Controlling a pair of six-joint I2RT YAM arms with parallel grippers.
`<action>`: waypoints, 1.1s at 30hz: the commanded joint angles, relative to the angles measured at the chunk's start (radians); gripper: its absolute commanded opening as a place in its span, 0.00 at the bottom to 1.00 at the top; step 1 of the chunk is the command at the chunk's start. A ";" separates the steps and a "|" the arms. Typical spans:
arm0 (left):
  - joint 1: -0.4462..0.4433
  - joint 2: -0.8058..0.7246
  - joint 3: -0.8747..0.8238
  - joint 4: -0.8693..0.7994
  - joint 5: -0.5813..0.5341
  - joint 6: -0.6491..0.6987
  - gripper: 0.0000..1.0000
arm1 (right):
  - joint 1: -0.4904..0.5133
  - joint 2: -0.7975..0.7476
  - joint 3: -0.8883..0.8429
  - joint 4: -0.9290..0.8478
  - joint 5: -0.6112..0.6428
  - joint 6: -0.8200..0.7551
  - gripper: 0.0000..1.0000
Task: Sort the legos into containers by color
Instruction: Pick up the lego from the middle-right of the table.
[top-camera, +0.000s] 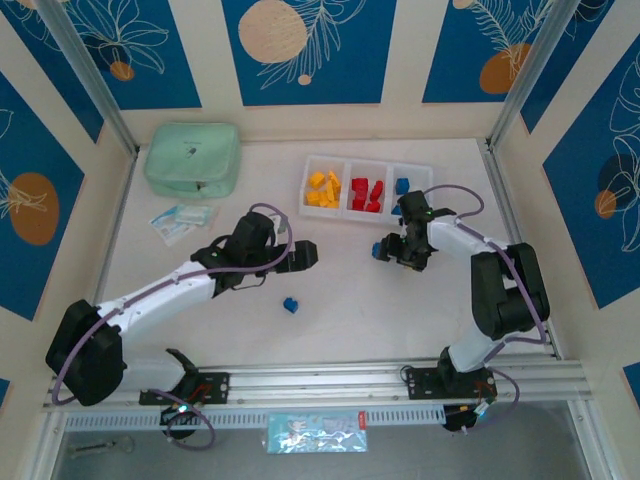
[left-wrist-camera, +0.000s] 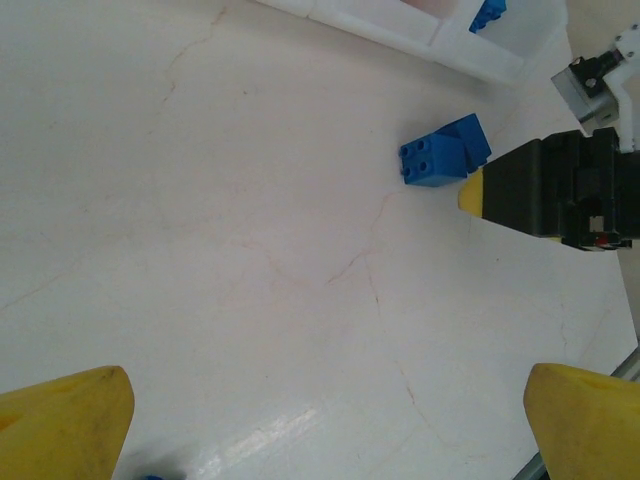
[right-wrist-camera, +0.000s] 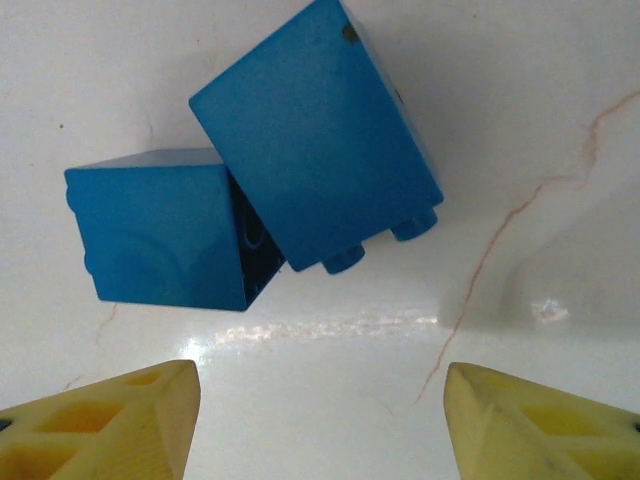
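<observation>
Your left wrist camera cuts the yellow fingertips (left-wrist-camera: 60, 420) of the left gripper (left-wrist-camera: 320, 425) off at the bottom edge, but they stand wide apart with bare surface between them, holding nothing. The right gripper (right-wrist-camera: 320, 420) is cropped the same way to two yellow tips, jaws apart, just short of a pair of small blue plastic bricks (right-wrist-camera: 315, 135) that touch each other, the larger one tilted with its studs pointing sideways. From above, that pair is only a blue smudge partly tucked under the right gripper, near the middle of the tabletop (top-camera: 350, 320), and you cannot separate the two there. A single blue brick (top-camera: 290, 304) lies apart, closer to the near edge than the left gripper. The white rectangular plastic tray with three compartments (top-camera: 345, 170) sits toward the far edge. It holds yellow-orange bricks (top-camera: 322, 188) on the left, red bricks (top-camera: 367, 193) in the middle and blue bricks (top-camera: 403, 185) on the right; the piles are too small to count. A mint-green zippered pouch (top-camera: 192, 158) occupies the far left corner, with small paper packets (top-camera: 180, 220) near it. The tabletop is white with fine crack-like veins. Cream walls with blue leaf-patterned panels (top-camera: 300, 45) enclose it.
</observation>
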 joint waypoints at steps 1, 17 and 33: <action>-0.007 -0.012 0.006 0.012 -0.011 -0.009 1.00 | -0.016 0.027 0.020 0.008 0.007 -0.003 0.65; -0.007 -0.004 0.028 0.002 -0.019 -0.003 1.00 | -0.059 0.170 0.183 0.059 0.041 -0.063 0.64; -0.007 0.010 0.057 -0.007 -0.018 0.008 1.00 | -0.058 0.098 0.169 0.018 0.070 -0.077 0.31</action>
